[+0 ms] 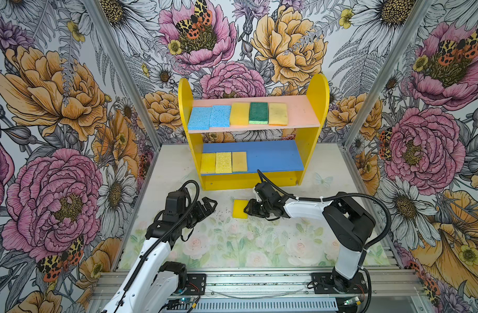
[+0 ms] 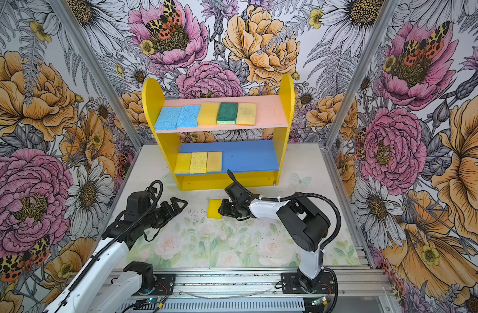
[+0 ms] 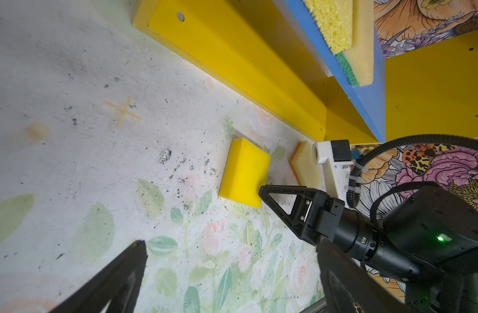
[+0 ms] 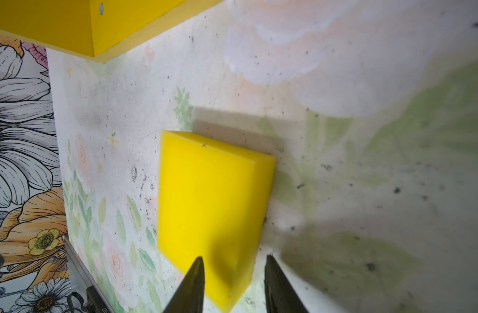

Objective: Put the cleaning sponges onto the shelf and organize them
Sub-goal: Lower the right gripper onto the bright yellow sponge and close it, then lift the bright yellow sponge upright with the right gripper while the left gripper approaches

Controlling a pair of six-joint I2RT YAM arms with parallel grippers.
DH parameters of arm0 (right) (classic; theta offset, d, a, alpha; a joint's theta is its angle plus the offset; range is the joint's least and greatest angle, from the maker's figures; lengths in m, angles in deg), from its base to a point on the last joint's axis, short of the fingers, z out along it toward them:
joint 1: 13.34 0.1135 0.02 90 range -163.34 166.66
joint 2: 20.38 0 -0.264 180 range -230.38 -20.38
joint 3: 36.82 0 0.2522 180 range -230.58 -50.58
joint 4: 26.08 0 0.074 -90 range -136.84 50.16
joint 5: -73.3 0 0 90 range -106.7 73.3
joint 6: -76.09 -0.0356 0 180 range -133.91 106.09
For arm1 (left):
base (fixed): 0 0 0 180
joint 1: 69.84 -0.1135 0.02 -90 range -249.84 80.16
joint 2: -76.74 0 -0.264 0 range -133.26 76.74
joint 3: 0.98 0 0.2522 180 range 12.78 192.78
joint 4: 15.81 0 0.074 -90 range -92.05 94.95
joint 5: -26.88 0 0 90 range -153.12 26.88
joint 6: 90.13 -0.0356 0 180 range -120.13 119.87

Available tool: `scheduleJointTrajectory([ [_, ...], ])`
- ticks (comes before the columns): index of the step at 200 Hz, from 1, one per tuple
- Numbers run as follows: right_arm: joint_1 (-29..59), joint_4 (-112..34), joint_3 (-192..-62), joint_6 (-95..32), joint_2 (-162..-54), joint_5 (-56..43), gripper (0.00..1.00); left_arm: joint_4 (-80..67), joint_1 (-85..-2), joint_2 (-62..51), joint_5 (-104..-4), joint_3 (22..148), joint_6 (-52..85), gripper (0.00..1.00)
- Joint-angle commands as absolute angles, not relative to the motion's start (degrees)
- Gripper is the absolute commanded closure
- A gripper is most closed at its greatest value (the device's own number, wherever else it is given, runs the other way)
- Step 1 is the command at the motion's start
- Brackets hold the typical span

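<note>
Floral paper is covering walls and table point(image 1: 173, 168). Lower middle, the left gripper point(image 1: 209, 207) is hanging wide open, apart from the yellow sponge point(image 1: 239, 208) lying on the table. The right gripper point(image 1: 247, 210), nearer, is straddling its right end, jaws narrow, grip unclear.

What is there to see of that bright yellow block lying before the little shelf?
The bright yellow rectangular sponge is a smooth, thick, foam-like slab with crisp edges. It lies flat on the speckled floral tabletop, in front of the yellow wooden shelf, not touching it. The right tool straddles one end, not yet clamped.
</note>
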State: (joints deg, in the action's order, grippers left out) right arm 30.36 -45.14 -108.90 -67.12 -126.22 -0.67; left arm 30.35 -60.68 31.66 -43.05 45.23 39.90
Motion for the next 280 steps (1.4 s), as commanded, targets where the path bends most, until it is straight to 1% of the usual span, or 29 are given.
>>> scheduleJointTrajectory([
  [1, 31.03, -43.46, -110.26, -67.62, -127.43, -1.55, 0.67, 30.57, -61.08, 32.35, -41.96, 44.53, 38.73, 0.01],
  [22, 31.03, -42.97, -110.26, -67.61, -127.86, -1.32, 0.72, 30.61, -61.08, 32.27, -41.92, 44.43, 38.72, 0.01],
  [68, 31.00, -40.90, -109.90, -68.06, -128.04, -0.25, 0.89, 30.57, -61.14, 32.00, -42.13, 44.34, 38.81, 0.01],
  [88, 30.97, -40.91, -109.73, -67.97, -127.55, -0.11, 0.93, 30.57, -61.13, 32.00, -42.26, 44.29, 38.81, 0.01],
  [115, 30.96, -41.22, -109.03, -67.24, -125.56, -0.35, 0.97, 30.47, -61.12, 32.00, -42.37, 44.27, 38.85, 0.01],
  [149, 30.72, -44.97, -108.86, -63.92, -121.50, -0.31, 0.98, 30.35, -61.12, 31.91, -42.12, 44.07, 38.91, 0.01],
  [229, 30.39, -60.34, -108.30, -52.25, -109.02, -2.16, 0.98, 29.21, -61.06, 32.25, -41.05, 43.64, 39.07, 0.01],
  [239, 30.26, -60.97, -108.07, -51.38, -107.37, -1.42, 0.98, 28.09, -61.09, 32.56, -39.74, 43.42, 38.77, 0.01],
  [267, 29.41, -63.07, -108.62, -48.42, -103.41, 1.74, 0.98, 22.03, -61.41, 33.62, -32.21, 41.92, 39.17, 0.01],
  [280, 28.62, -63.96, -109.06, -46.94, -101.33, 3.39, 0.98, 16.53, -61.41, 33.76, -26.96, 40.43, 41.12, 0.01],
])
